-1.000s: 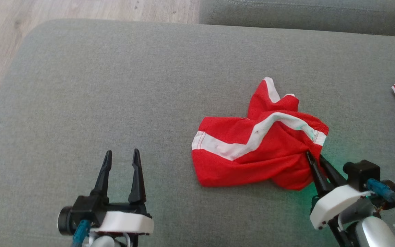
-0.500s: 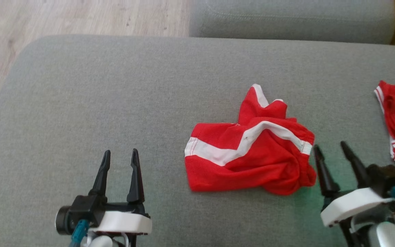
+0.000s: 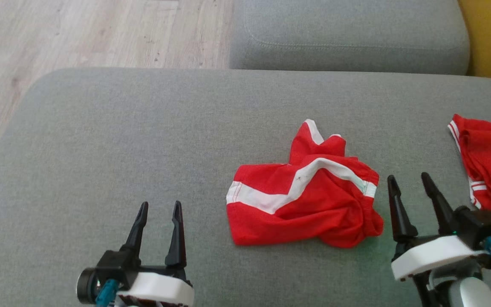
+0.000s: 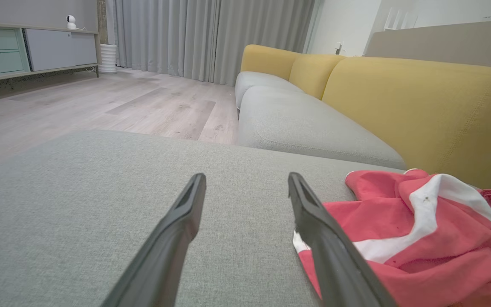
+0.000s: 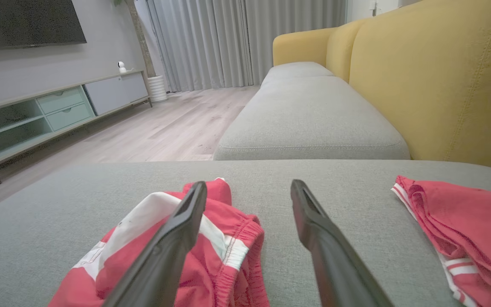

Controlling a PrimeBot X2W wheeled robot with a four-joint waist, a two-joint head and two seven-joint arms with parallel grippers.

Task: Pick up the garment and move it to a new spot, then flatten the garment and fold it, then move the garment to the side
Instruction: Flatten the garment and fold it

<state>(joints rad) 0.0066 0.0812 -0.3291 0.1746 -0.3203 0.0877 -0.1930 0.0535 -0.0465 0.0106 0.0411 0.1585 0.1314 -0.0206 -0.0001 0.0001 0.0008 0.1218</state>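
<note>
- The red shorts [image 3: 303, 204] lie crumpled on the big grey sofa cushion [image 3: 122, 140], a bit right of its middle.
- The right gripper [image 3: 408, 175] sits just beside the right side of the shorts. Its jaws are apart and hold nothing.
- The left gripper [image 3: 160, 204] is well to the left of the shorts. Its jaws are apart too, with nothing in them.
- A second red garment [image 3: 484, 166] lies by the right edge of the head view, apart from the shorts.
- The left half of the cushion is bare grey cloth, out to its round left edge.
- Past the far edge are the wood floor [image 3: 79, 34] and another grey seat cushion [image 3: 348, 38].
</note>
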